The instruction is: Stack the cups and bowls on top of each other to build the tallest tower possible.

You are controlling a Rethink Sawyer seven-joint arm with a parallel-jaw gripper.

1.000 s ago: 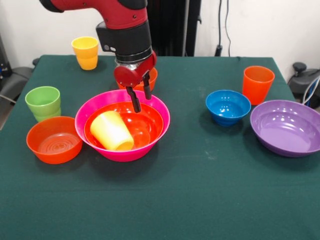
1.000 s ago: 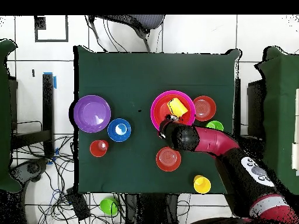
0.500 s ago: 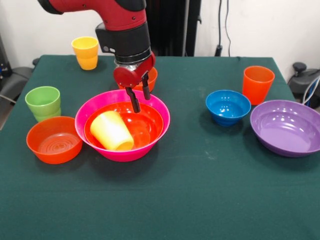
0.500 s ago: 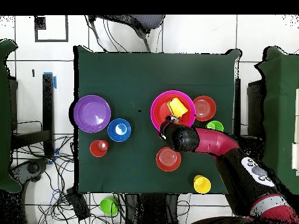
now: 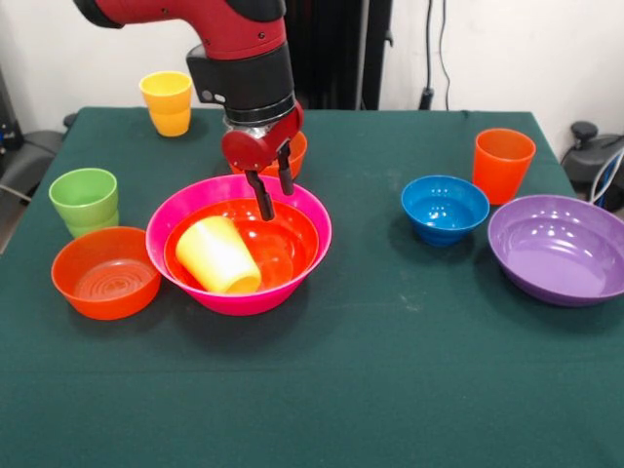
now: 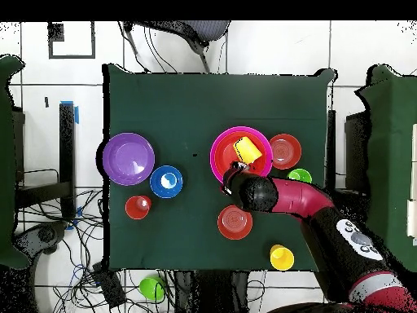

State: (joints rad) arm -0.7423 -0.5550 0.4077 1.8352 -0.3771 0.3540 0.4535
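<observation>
With the gripper (image 5: 272,195) hanging empty, fingers spread, over the far rim of the pink bowl (image 5: 195,198), I read this as between picks. Tower so far: pink bowl, large orange bowl (image 5: 292,239) nested inside, yellow cup (image 5: 217,255) lying tipped in it. That cup needs righting or pulling before anything stacks. Small orange bowl (image 5: 104,274) touches the pink one; green cup (image 5: 84,199) sits near the table edge (image 5: 29,210). Open room mid-table and on the camera side.

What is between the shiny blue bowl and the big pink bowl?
Only bare green tablecloth lies between the small glossy blue plastic bowl and the large pink plastic bowl, as the front view shows.
</observation>
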